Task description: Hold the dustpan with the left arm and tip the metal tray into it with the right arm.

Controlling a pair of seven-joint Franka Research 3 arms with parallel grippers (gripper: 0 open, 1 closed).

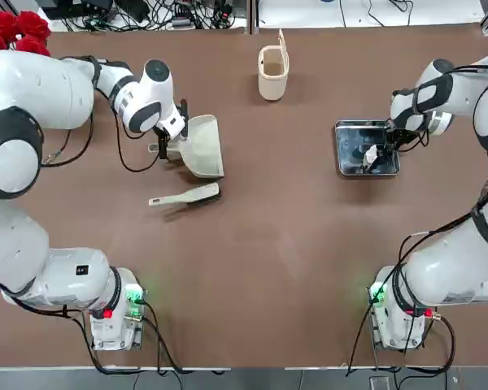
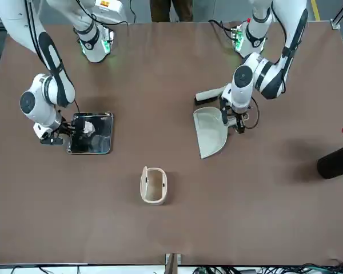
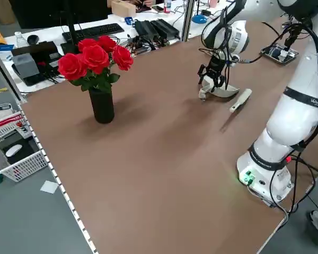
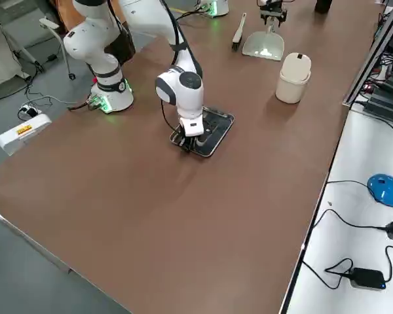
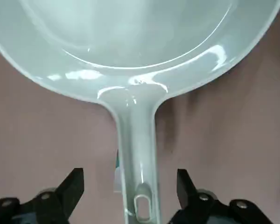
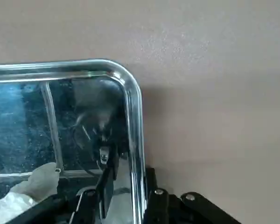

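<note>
The cream dustpan lies flat on the brown table, its short handle pointing at my left gripper. That gripper is open, one finger on each side of the handle and neither touching it. The shiny metal tray sits at the right with a crumpled white scrap inside. My right gripper is low at the tray's outer edge. In the right wrist view its jaws straddle the raised rim with a narrow gap still showing, so the gripper is not clamped.
A slim cream hand brush lies just in front of the dustpan. A cream cup-shaped bin stands at the far middle of the table. A dark vase of red roses stands at the far left corner.
</note>
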